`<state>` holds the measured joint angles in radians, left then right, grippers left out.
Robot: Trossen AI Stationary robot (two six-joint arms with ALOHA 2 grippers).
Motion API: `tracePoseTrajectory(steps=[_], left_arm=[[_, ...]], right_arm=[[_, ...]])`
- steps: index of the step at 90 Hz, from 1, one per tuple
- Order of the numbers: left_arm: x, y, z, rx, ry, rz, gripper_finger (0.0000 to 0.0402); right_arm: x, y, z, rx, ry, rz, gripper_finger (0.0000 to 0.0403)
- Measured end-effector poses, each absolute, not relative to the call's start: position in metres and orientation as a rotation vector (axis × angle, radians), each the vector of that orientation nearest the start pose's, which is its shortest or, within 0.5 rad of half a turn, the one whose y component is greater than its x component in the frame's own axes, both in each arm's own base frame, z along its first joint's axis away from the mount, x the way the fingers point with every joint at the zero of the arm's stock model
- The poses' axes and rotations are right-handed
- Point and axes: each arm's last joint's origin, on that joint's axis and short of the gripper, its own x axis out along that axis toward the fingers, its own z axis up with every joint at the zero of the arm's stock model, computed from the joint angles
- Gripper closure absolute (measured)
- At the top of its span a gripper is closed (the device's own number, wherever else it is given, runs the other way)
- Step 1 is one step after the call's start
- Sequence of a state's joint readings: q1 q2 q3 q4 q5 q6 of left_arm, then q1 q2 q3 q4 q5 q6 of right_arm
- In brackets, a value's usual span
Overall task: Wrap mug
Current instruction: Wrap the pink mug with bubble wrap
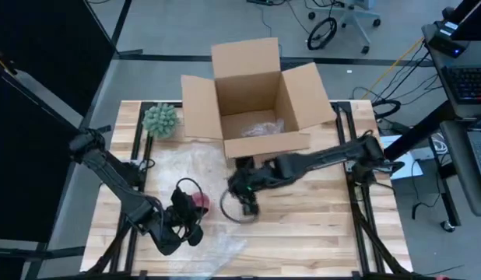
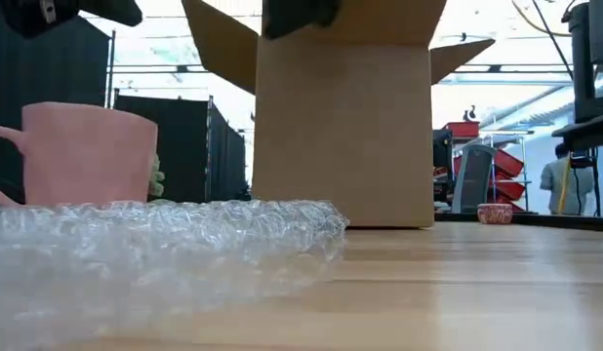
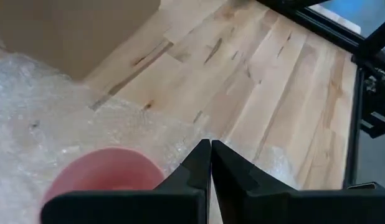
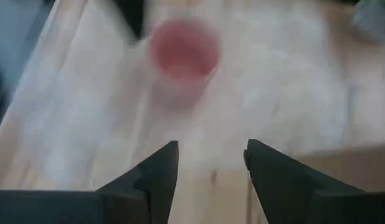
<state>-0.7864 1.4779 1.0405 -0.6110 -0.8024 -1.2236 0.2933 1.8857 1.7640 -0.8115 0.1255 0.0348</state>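
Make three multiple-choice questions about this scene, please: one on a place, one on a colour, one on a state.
1. Where does the mug stand?
A. inside the cardboard box
B. on the bubble wrap
C. on the floor

2. What colour is the mug?
A. pink
B. blue
C. white

3. How are the right gripper jaws?
A. shut on the mug
B. shut on nothing
C. open

Answers:
1 B, the bubble wrap lies under it, in front of the cardboard box.
2 A, every view shows it pink.
3 C, the right wrist view shows a wide gap with nothing between them.
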Motion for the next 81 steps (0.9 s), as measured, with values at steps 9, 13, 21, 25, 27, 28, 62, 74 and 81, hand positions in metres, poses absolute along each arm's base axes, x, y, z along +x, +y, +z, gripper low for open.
tracePoseTrajectory(steps=[9,13,21,25,27,28,62,74,81], left_arm=[[0.219,-0.19,0.236,-0.407,0.594,0.432,0.0402],[0.219,-0.191,0.234,-0.405,0.597,0.433,0.0402],[0.22,-0.192,0.233,-0.409,0.615,0.422,0.0402],[0.219,-0.192,0.232,-0.41,0.632,0.411,0.0402],[0.219,-0.193,0.232,-0.41,0.638,0.406,0.0402],[0.219,-0.193,0.232,-0.411,0.64,0.405,0.0402],[0.221,-0.199,0.234,-0.38,0.705,0.281,0.0402],[0.218,-0.205,0.234,-0.387,0.737,0.225,0.0402],[0.215,-0.208,0.234,-0.374,0.748,0.205,0.0402]], right_arm=[[0.382,0.15,0.295,-0.188,0.918,0.212,0.0229],[0.378,0.166,0.287,-0.201,0.901,0.248,0.0229],[0.368,0.194,0.268,-0.234,0.89,0.314,0.0229],[0.362,0.206,0.26,-0.25,0.879,0.335,0.0229],[0.36,0.212,0.256,-0.259,0.864,0.338,0.0229],[0.359,0.215,0.254,-0.264,0.854,0.337,0.0229],[0.334,0.234,0.176,-0.385,0.776,0.27,0.0229],[0.338,0.232,0.152,-0.101,0.833,0.19,0.0229],[0.346,0.234,0.136,0.004,0.827,0.161,0.0229]])
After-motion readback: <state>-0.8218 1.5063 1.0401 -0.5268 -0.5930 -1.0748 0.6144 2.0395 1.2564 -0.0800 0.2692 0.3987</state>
